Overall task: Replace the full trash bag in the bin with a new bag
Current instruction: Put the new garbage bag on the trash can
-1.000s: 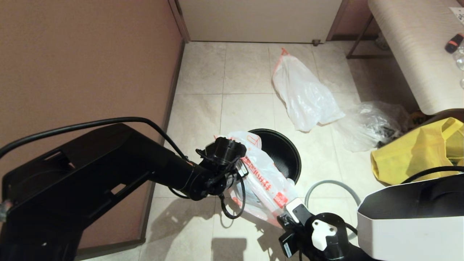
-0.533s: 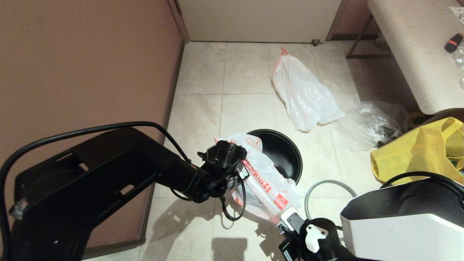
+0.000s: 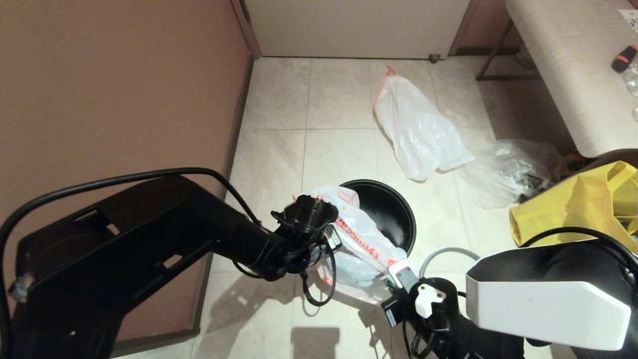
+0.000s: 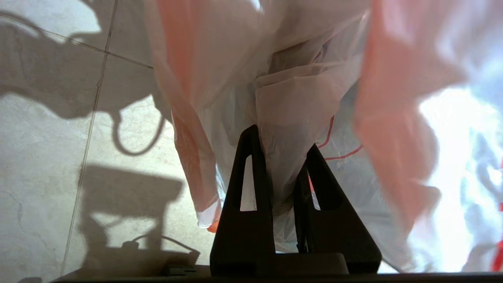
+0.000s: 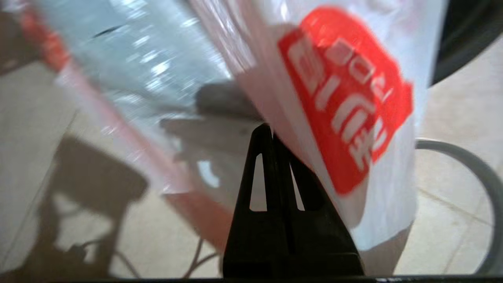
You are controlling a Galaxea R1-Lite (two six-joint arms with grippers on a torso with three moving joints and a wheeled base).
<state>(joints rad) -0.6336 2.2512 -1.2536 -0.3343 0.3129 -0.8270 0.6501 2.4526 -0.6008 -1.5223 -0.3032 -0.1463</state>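
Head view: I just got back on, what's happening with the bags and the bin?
Both grippers hold the new bag stretched between them beside the bin, not yet in it. The left gripper pinches one fold, the right gripper another edge. The full trash bag lies on the floor beyond; the grey hoop rests beside the bin.

Warm, even indoor light; my arms throw hard shadows on the floor tiles (image 3: 271,164) at lower centre. My right wrist view is motion-blurred; bright glare fills my left wrist view's right side.
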